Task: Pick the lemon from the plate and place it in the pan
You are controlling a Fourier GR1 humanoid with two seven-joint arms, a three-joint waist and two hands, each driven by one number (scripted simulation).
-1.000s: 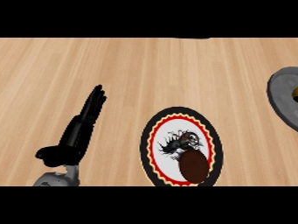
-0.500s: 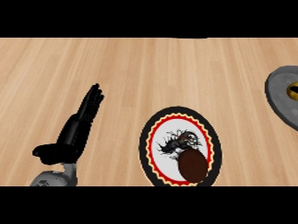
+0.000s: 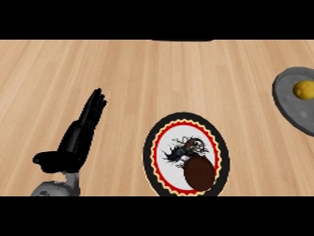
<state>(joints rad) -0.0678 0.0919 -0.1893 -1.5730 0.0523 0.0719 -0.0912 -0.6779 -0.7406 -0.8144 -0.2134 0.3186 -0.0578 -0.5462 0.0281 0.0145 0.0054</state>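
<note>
Left of the plate (image 3: 177, 133), the left hand (image 3: 72, 146) is resting over the bench (image 3: 152, 78), fingers straight and pressed together, holding nothing. A dark brown oval thing (image 3: 200, 174) is lying on the plate's near part — farther off, right of the plate, the lemon (image 3: 307, 89) is sitting inside the grey pan (image 3: 299, 116)

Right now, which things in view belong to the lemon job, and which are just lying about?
Job:
lemon, already in the pan
pan, right edge
plate, centre

Lying about:
brown oval on the plate
left hand, open, resting at left
</note>
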